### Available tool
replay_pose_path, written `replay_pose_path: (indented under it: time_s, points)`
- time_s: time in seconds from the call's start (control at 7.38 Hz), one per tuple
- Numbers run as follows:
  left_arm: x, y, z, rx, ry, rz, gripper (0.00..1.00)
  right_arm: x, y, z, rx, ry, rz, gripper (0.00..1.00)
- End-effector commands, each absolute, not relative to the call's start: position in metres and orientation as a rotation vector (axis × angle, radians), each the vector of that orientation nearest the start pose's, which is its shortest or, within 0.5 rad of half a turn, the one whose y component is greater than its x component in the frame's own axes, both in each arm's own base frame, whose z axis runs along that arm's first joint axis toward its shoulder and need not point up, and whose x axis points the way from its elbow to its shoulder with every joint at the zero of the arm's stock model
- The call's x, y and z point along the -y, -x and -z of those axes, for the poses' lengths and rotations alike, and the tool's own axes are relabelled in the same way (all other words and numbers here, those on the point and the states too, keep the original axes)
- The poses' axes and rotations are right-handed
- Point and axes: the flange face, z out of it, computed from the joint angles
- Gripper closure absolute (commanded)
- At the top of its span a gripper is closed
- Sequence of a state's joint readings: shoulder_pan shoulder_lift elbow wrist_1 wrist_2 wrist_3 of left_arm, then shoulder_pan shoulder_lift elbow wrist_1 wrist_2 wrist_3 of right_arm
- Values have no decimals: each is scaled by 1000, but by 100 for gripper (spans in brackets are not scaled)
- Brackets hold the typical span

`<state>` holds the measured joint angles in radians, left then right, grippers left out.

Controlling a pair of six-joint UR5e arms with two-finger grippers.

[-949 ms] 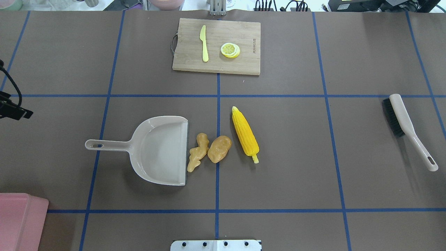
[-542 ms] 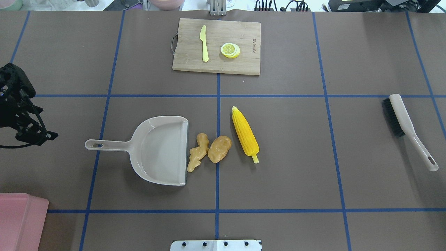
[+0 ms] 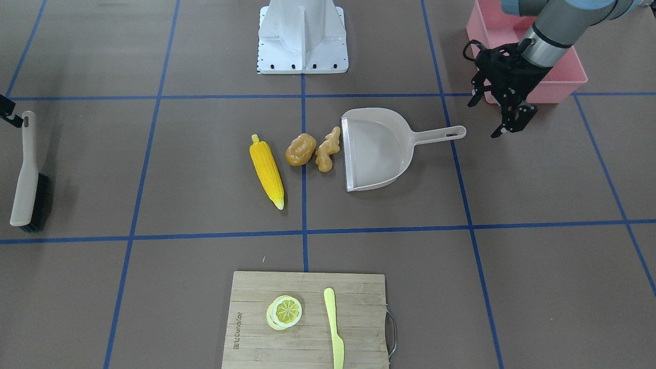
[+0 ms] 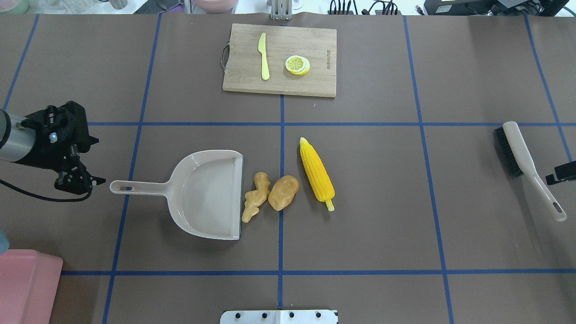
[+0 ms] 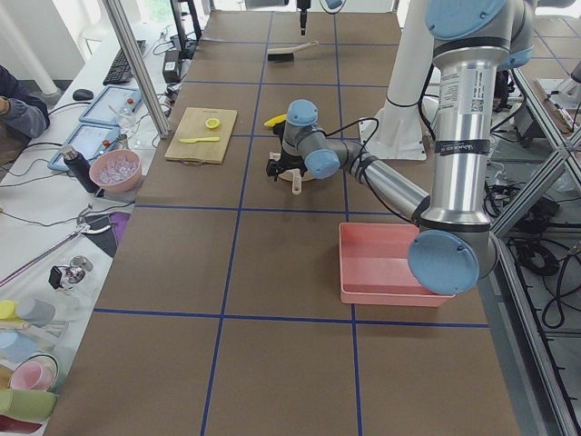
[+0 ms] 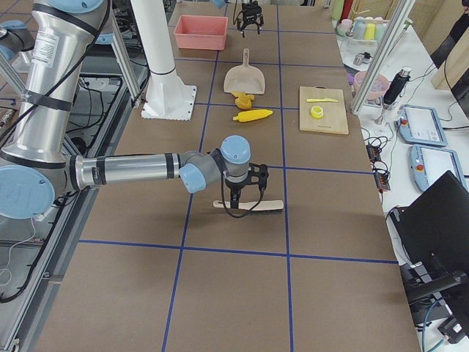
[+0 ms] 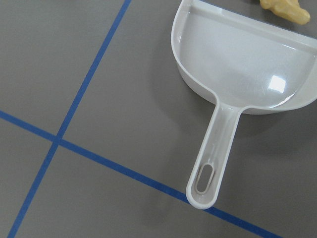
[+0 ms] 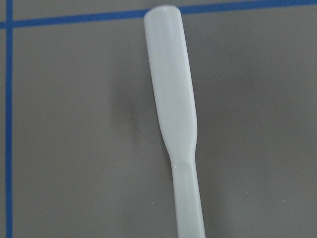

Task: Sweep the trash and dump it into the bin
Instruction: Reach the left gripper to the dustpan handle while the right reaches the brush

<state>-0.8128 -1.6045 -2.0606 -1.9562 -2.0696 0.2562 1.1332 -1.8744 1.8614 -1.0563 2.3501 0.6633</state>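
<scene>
The yellow corn cob [image 4: 317, 170], the orange-brown potato [image 4: 283, 192] and the tan ginger root [image 4: 255, 195] lie on the table just right of the beige dustpan's [image 4: 207, 193] open mouth. The pink bin [image 4: 27, 283] stands at the near left corner. My left gripper [image 4: 92, 164] is open and empty, hovering just left of the dustpan's handle end, which shows in the left wrist view [image 7: 205, 181]. My right gripper [image 4: 560, 173] barely shows at the right edge, over the brush handle [image 8: 171, 99]. It is open.
The brush [image 4: 522, 157] lies at the far right with its bristles to the left. A wooden cutting board [image 4: 315, 81] at the back centre carries a pale yellow knife [image 4: 263, 56] and a lemon slice [image 4: 297, 64]. The robot's base plate [image 4: 279, 316] is at the front centre.
My left gripper has come in from the left edge toward the dustpan handle. My right gripper has come into view at the right edge by the brush. The objects have not moved.
</scene>
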Motion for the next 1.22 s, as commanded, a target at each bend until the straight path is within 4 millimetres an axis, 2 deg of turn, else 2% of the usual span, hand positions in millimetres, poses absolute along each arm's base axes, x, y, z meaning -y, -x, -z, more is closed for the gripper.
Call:
replay_pose_path:
  time_s: [0.0,0.14,0.27,0.41,0.54,0.68,0.81,0.95,1.08]
  points:
    - [423,-274,-354,-535,-985,-1398,2,353,135,-637,883,-19,45,0]
    - [424,-273,-375,-521,-932,-1409,2,350,140,-640,875,-13,55,0]
    - [423,-271,-384,-523,-912,-1406,2,350,145,-640,874,-8,64,0]
    - [422,-276,-387,-531,-899,-1408,2,347,158,-640,854,-12,90,0]
    - [424,-279,-386,-554,-879,-1354,2,343,176,-640,807,-38,130,0]
    - [422,-283,-386,-585,-850,-1294,2,338,187,-639,798,-38,158,0]
    - [416,-291,-383,-626,-830,-1252,2,337,185,-639,804,-33,157,0]
    - [407,-309,-381,-655,-806,-1247,2,335,182,-642,810,-13,153,0]
    - [399,-322,-379,-669,-799,-1268,2,327,171,-648,830,24,148,0]
